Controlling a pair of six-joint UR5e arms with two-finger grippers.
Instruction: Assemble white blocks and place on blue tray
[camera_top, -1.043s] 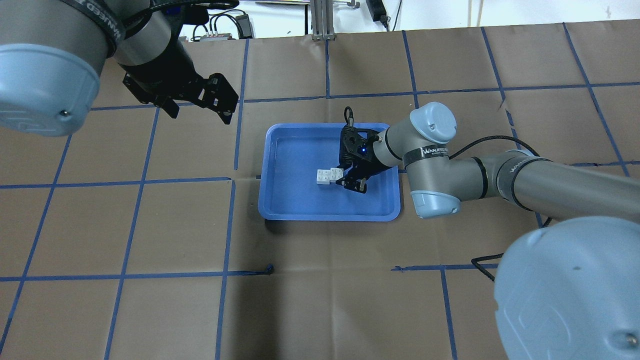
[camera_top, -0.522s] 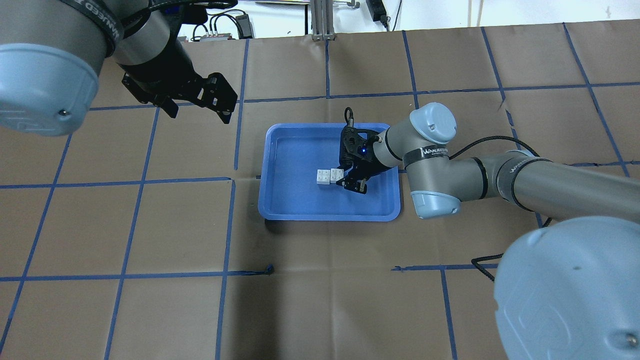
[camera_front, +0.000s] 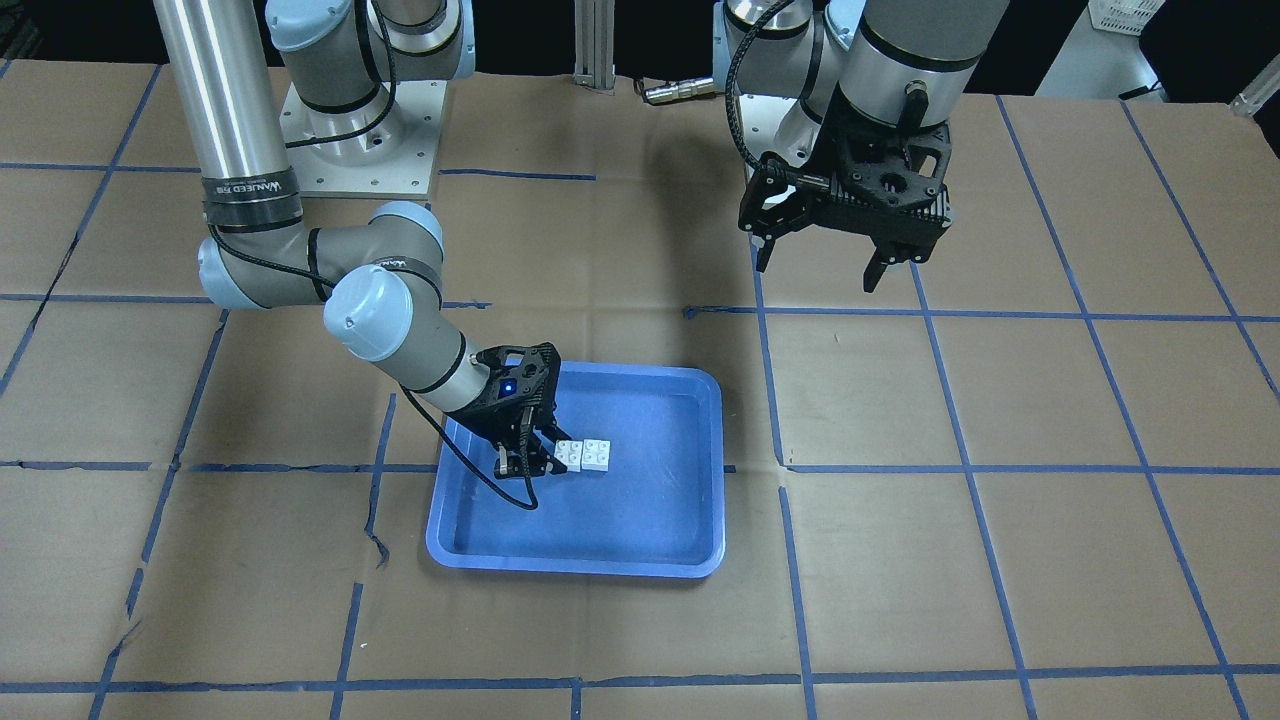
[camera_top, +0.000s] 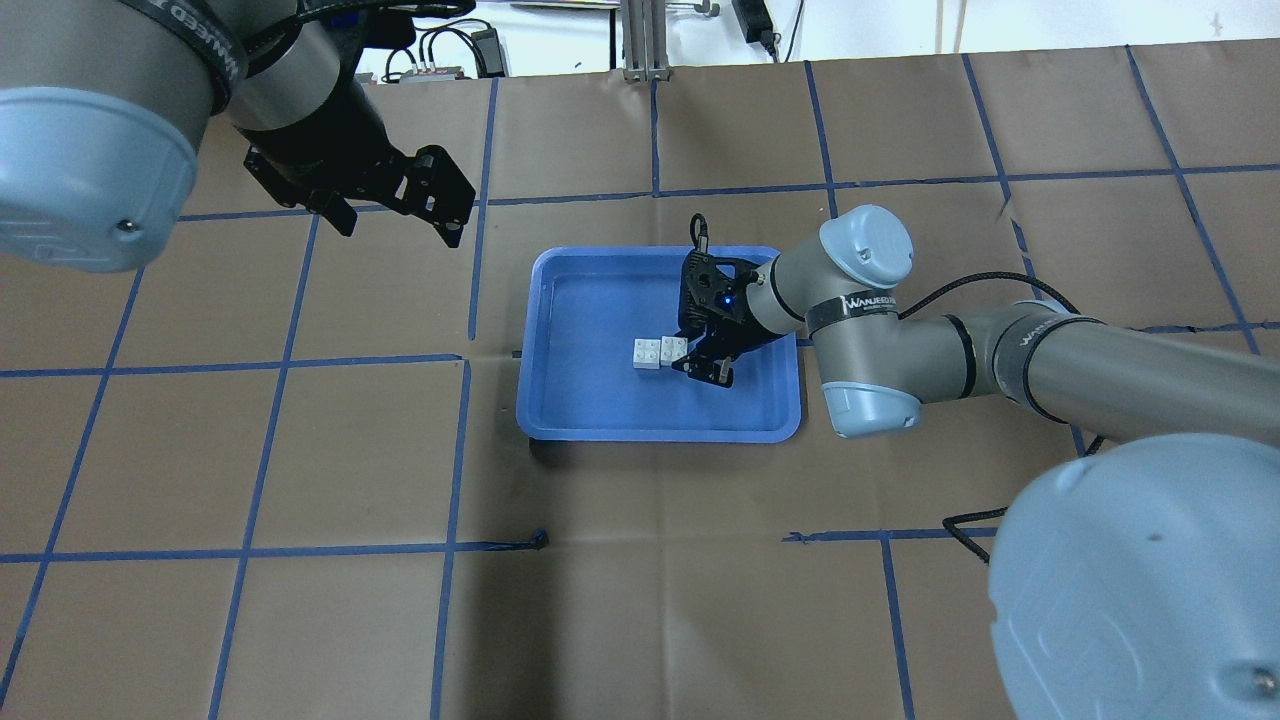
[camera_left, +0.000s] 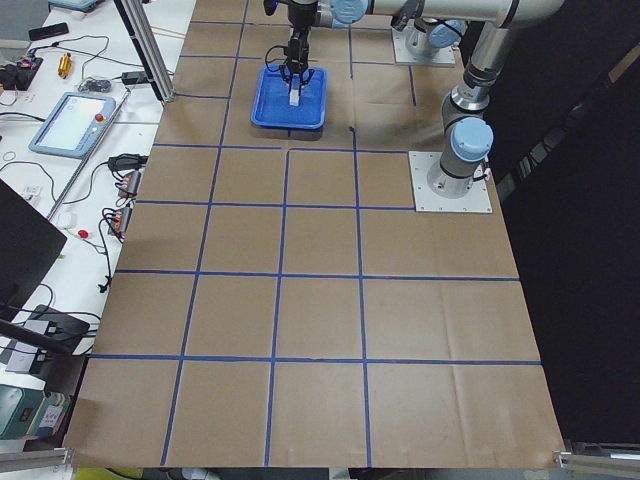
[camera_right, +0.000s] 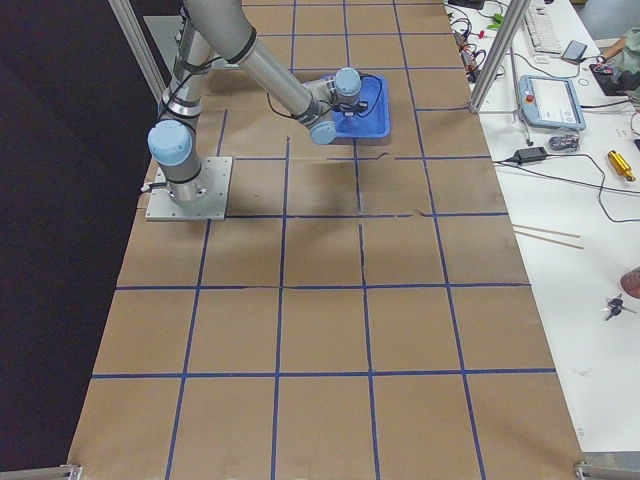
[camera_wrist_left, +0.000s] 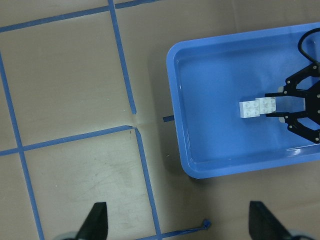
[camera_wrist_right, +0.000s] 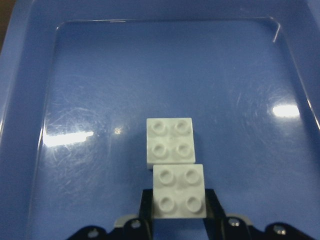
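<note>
The blue tray (camera_top: 660, 435) lies mid-table and also shows in the front view (camera_front: 575, 568) and the left wrist view (camera_wrist_left: 175, 100). Two white blocks sit side by side on its floor, edges touching. My right gripper (camera_top: 692, 356) is low in the tray, shut on the nearer white block (camera_wrist_right: 179, 192), which also shows in the overhead view (camera_top: 674, 348). The other white block (camera_wrist_right: 170, 141) rests free just beyond it (camera_top: 648, 356). My left gripper (camera_top: 400, 232) is open and empty, high above the paper to the tray's far left (camera_front: 817, 272).
Brown paper with a blue tape grid (camera_top: 460, 360) covers the table. My right arm's elbow (camera_top: 865, 330) hangs beside the tray's right rim. An aluminium post (camera_top: 640, 40) stands at the far edge. A bench with teach pendants (camera_left: 75, 120) runs along one side of the table.
</note>
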